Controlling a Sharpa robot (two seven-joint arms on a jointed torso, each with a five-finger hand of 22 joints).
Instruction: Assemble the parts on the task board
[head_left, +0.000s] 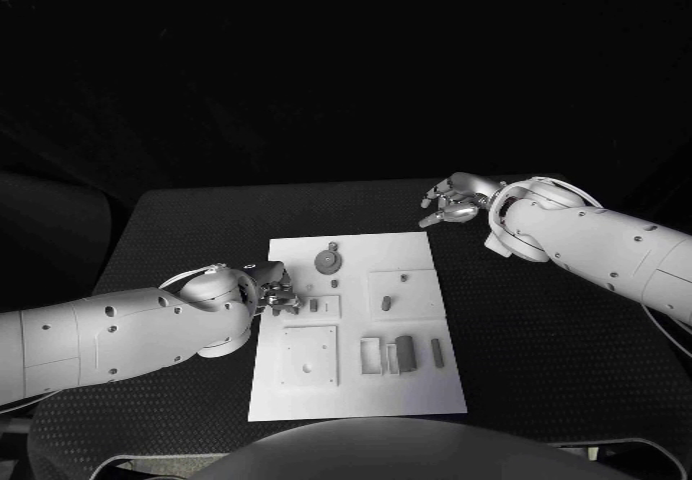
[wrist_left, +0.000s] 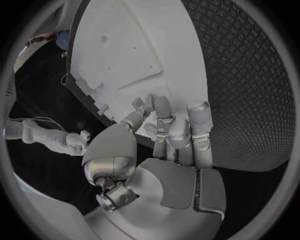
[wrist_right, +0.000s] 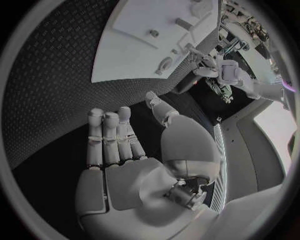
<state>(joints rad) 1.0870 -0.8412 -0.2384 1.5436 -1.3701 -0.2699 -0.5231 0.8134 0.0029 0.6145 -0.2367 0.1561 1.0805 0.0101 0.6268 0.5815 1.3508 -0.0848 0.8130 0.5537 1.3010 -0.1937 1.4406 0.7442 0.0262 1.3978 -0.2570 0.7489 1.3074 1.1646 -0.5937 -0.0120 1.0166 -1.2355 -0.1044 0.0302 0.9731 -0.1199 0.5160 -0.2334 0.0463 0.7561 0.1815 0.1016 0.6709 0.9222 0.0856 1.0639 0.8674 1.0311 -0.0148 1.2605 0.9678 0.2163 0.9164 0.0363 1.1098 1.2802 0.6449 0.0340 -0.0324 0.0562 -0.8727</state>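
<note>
Over task board (head_left: 353, 330), left hand (head_left: 274, 292)

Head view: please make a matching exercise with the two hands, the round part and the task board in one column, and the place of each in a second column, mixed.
Things:
1. left hand
2. right hand
3. round part
4. task board

Places:
A. over the black table, beyond the board's far right corner
B. in the middle of the table
C. at the board's left edge
D. on the board, near its far edge

Pairs: 1-C, 2-A, 3-D, 4-B
</note>
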